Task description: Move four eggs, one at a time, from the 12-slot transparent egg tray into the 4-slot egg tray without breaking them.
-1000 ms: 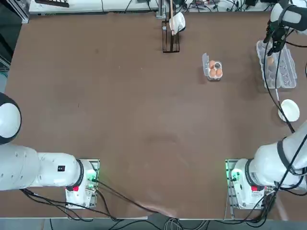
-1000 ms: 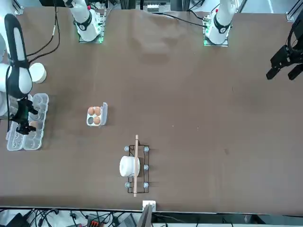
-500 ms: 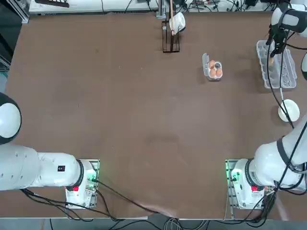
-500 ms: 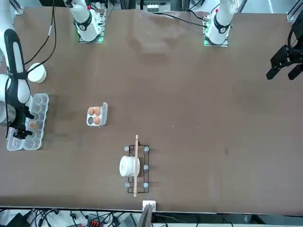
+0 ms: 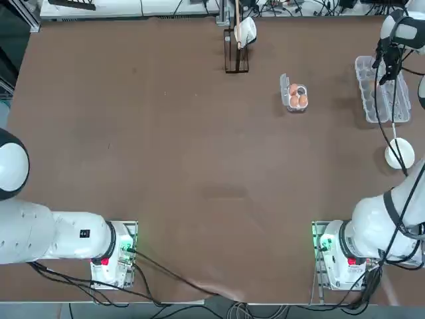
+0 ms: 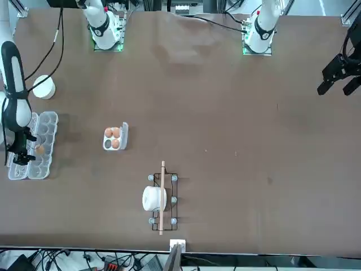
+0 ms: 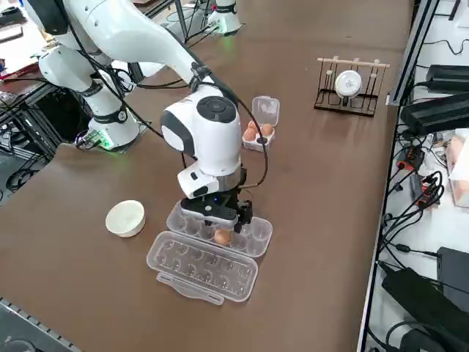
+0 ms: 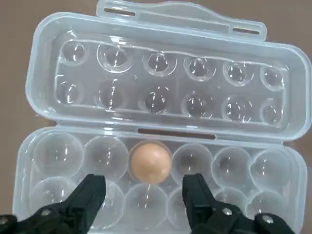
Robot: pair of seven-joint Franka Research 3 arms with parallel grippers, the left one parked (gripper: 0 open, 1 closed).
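Right gripper (image 8: 144,187) hangs over the 12-slot transparent egg tray (image 8: 161,126), fingers spread apart and empty, with the last egg (image 8: 150,162) showing in the gap just ahead of the fingertips (image 8: 95,184). That tray lies open, lid folded flat beside it, at the table's (image 5: 166,153) far right edge as the robot faces it, next to a small white bowl (image 5: 400,153). The egg sits in a cup of the row next to the hinge, third from one end; every other cup looks bare. Three eggs (image 5: 297,96) already fill the 4-slot egg tray (image 5: 296,97), which stands well apart, nearer the far edge's middle, one cup free.

Likely light, hard-shelled and brittle, the egg is smooth enough to slip, so a gentle pinch across its widest part, either side of the middle, seems safest. The thin clear cup walls may flex or lift with it.
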